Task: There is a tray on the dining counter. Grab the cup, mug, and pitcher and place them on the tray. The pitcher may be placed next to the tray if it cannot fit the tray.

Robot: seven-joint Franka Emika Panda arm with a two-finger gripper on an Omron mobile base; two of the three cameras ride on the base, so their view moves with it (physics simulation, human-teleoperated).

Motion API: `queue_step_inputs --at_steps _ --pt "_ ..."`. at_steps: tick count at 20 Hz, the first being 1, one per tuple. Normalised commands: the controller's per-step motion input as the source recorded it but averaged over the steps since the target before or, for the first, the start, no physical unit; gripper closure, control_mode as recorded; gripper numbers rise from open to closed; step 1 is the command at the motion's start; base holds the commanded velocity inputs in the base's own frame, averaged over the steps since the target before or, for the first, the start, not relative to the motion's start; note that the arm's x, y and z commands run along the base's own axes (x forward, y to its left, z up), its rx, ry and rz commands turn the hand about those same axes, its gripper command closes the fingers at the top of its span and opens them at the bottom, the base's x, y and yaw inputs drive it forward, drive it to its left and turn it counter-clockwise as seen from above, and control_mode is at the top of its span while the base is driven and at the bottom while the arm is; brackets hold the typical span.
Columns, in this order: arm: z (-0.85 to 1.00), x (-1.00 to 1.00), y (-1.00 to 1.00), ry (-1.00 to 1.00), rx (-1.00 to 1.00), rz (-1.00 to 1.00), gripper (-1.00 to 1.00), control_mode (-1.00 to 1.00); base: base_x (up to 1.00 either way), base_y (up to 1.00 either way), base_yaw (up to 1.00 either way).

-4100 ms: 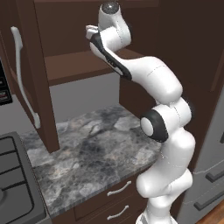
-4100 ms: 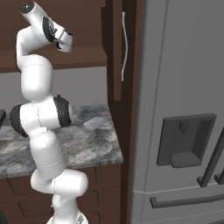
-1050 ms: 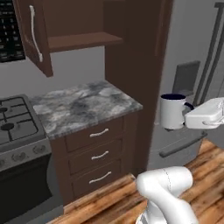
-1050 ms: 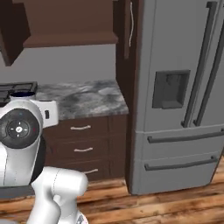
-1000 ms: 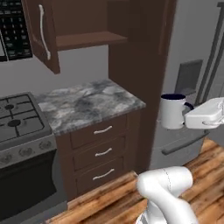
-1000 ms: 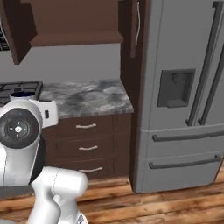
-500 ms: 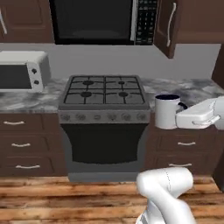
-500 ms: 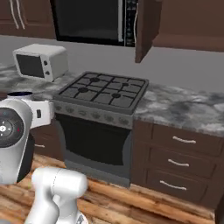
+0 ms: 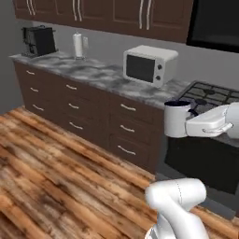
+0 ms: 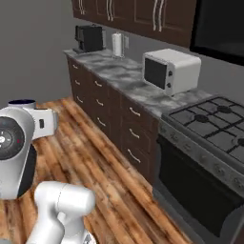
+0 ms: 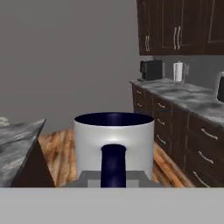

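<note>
No readable text, labels or numbers anywhere.

You have the small white cylindrical mug with the dark navy handle (image 9: 176, 119) upright in the tool (image 9: 192, 126), above the wooden plank floor (image 9: 56, 172). Behind it stands the gas stove (image 9: 212, 95); the white microwave (image 9: 149, 65) sits on the marbled surface (image 9: 93, 73) left of that stove.

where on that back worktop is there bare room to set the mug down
Bare stretch between the paper towel roll and the microwave. A narrow strip lies in front of the microwave. The far corner is crowded by the coffee machine. The mug is held.
</note>
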Motion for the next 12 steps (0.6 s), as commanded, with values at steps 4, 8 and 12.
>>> queue_step_inputs --at_steps 4,8,12 --pt "0.0 0.0 0.0 0.0 0.0 0.0 1.0 1.0 0.41 0.0 0.95" --pt "0.0 0.0 0.0 0.0 0.0 0.0 1.0 1.0 0.97 0.0 0.83" --pt "0.0 0.0 0.0 0.0 0.0 0.0 1.0 1.0 1.0 -0.49 0.37"
